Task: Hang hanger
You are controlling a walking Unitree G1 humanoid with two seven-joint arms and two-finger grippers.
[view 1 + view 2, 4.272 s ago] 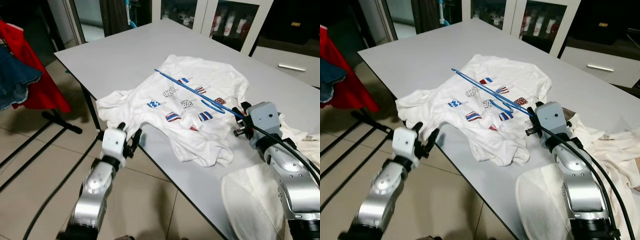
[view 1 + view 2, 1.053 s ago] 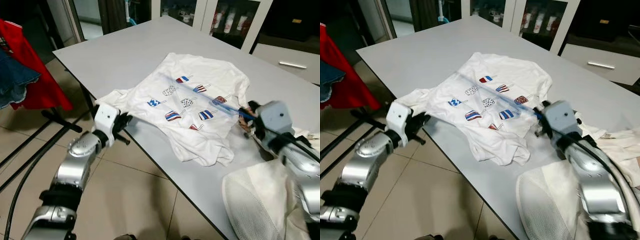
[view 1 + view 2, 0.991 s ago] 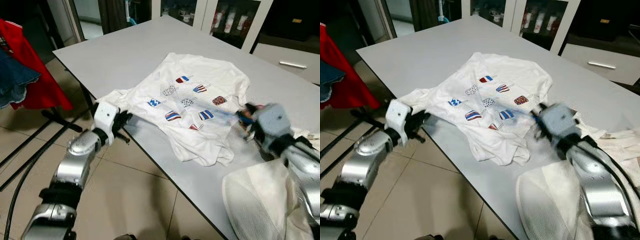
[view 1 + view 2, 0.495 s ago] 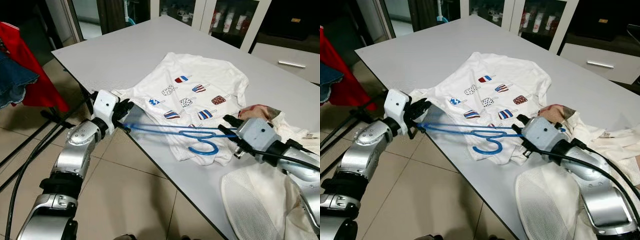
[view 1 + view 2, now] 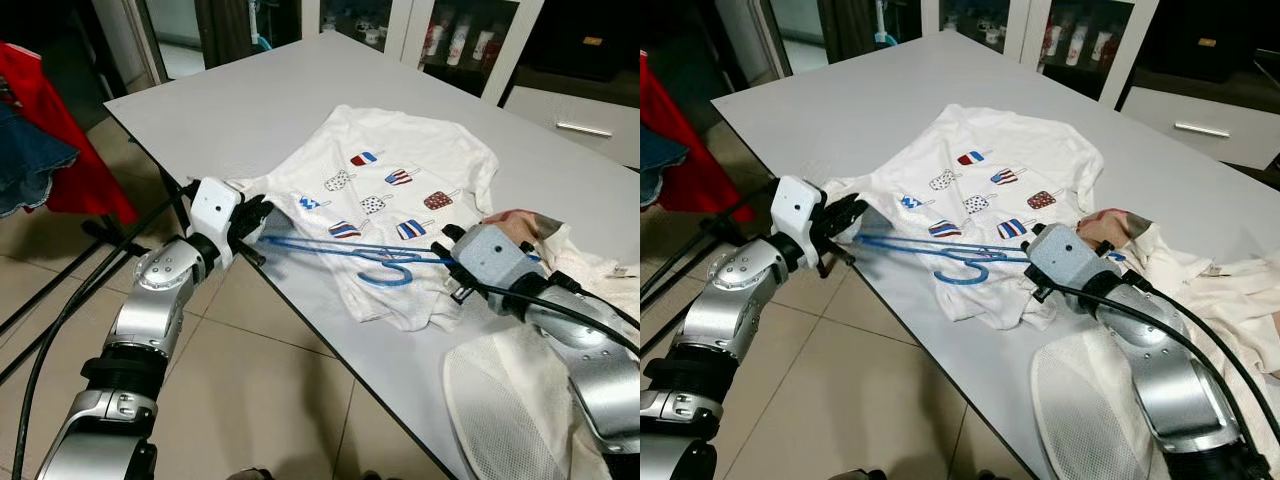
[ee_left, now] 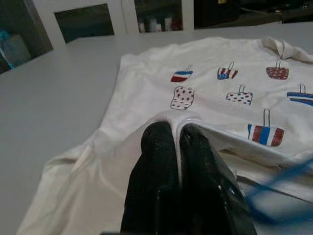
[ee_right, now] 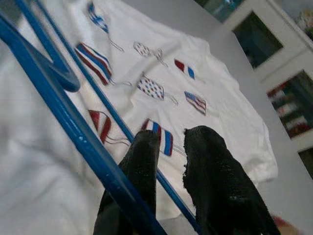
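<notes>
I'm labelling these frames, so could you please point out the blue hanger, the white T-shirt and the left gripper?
blue hanger (image 5: 398, 272): left eye view, on its curved hook.
white T-shirt (image 5: 420, 150): left eye view, on plain fabric above the prints.
left gripper (image 6: 176, 142): left wrist view, between the fingertips pinching the shirt's edge.

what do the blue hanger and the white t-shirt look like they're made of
Hanger: probably plastic or plastic-coated wire, going by its thin, even, smooth blue rods and uniform colour; which of the two I cannot tell. T-shirt: soft knit fabric, likely cotton, matte, wrinkling and folding limply where the left gripper pinches it.
</notes>
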